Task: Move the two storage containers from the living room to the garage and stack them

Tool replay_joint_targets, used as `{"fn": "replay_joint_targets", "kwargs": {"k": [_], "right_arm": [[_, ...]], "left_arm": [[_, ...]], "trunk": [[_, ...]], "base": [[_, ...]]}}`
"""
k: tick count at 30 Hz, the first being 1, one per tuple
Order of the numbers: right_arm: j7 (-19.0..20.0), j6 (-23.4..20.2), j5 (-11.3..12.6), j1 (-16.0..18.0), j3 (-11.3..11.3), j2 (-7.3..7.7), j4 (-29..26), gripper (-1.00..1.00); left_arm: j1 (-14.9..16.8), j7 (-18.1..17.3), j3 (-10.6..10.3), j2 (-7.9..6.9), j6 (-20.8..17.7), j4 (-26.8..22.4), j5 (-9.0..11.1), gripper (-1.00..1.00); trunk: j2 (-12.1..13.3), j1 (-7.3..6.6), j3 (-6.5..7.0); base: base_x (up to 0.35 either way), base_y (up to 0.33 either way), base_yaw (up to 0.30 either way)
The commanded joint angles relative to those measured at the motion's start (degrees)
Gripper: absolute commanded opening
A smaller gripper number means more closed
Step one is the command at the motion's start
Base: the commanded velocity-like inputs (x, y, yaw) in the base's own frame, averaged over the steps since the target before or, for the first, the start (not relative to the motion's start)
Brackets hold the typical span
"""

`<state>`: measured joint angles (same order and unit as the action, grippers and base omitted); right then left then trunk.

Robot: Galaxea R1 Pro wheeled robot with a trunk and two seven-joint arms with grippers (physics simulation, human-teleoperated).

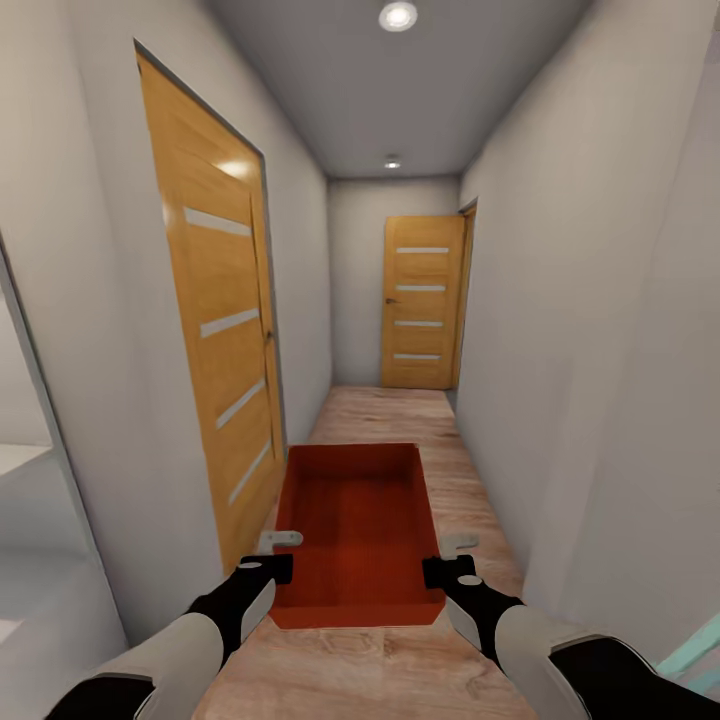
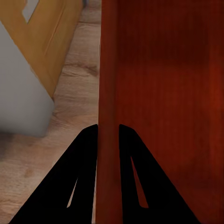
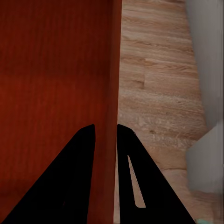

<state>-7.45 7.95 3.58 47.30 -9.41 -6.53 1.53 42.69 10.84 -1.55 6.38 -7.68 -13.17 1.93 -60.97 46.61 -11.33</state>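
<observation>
1. Left claw (image 1: 278,555) clenched on the left wall of the orange-red storage container (image 1: 358,530), lower centre of frame.
2. Right claw (image 1: 447,558) clenched on its right wall.
3. Wood-plank hallway floor (image 1: 400,415) beyond.
4. Orange striped door (image 1: 423,302) at the far end, upper centre.

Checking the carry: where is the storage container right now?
In the head view, the storage container is held low and centered in the hallway, between the left gripper and right gripper, above the wood floor.

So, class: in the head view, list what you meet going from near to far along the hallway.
Left pincer and right pincer → storage container → wood-plank floor → far orange door.
</observation>
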Motion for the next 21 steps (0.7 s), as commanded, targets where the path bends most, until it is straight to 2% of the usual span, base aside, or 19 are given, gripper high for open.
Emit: {"fn": "replay_joint_targets", "kwargs": {"k": [1,21], "right_arm": [[-0.2,0.2,-0.2,0.1,1.7,-0.31,0.0,-1.00],[-0.2,0.3,-0.2,0.1,1.7,-0.32,0.0,-1.00]], "left_arm": [[0.0,0.6,1.9,0.04,-0.4,-0.2,3.3,-1.00],[0.0,0.7,1.9,-0.02,-0.4,-0.1,3.2,-1.00]], "trunk": [[0.0,0.04,-0.07],[0.0,0.04,-0.07]], "base": [[0.324,0.073,-0.096],[0.330,0.006,-0.008]]}}
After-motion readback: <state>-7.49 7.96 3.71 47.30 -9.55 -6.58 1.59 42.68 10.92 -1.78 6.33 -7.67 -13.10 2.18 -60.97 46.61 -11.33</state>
